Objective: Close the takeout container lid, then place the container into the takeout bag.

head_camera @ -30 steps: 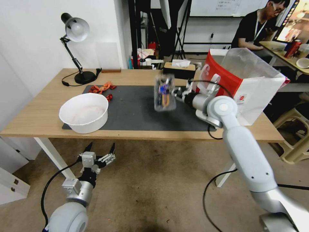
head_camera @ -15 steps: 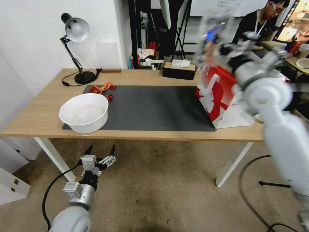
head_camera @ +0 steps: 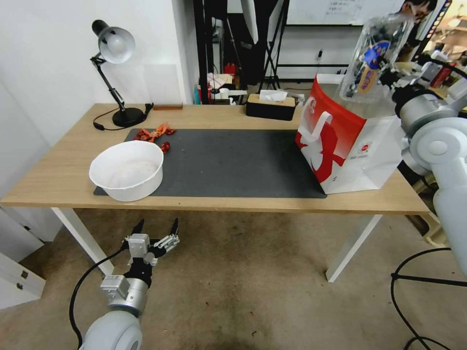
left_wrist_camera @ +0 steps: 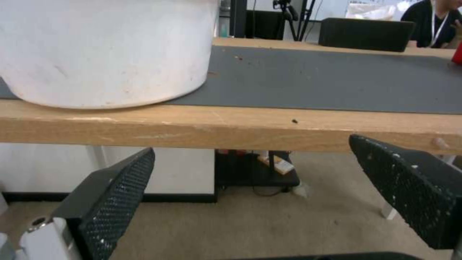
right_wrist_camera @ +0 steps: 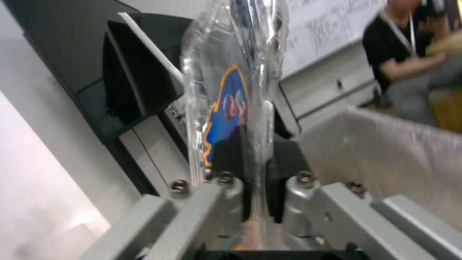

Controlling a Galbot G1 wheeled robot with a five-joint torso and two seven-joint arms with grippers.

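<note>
The takeout container (head_camera: 372, 58), a clear clamshell with its lid closed and a blue and orange sticker, hangs on edge above the open top of the takeout bag (head_camera: 350, 141). My right gripper (head_camera: 390, 77) is shut on the container's rim. In the right wrist view the black fingertips (right_wrist_camera: 229, 155) pinch the clear plastic of the container (right_wrist_camera: 236, 90), with the bag's translucent liner (right_wrist_camera: 385, 151) beyond it. The red and white bag stands on the table's right end. My left gripper (head_camera: 155, 233) hangs open below the table's front edge; it also shows in the left wrist view (left_wrist_camera: 260, 187).
A big white bowl (head_camera: 127, 169) sits on the left of the dark mat (head_camera: 233, 160). A black tissue box (head_camera: 270, 106) and a desk lamp (head_camera: 116, 78) stand at the back. Red scraps (head_camera: 155, 132) lie at the mat's far left corner.
My right arm has carried the container up from over the mat and to the right, to above the bag's opening. The left arm has barely shifted.
</note>
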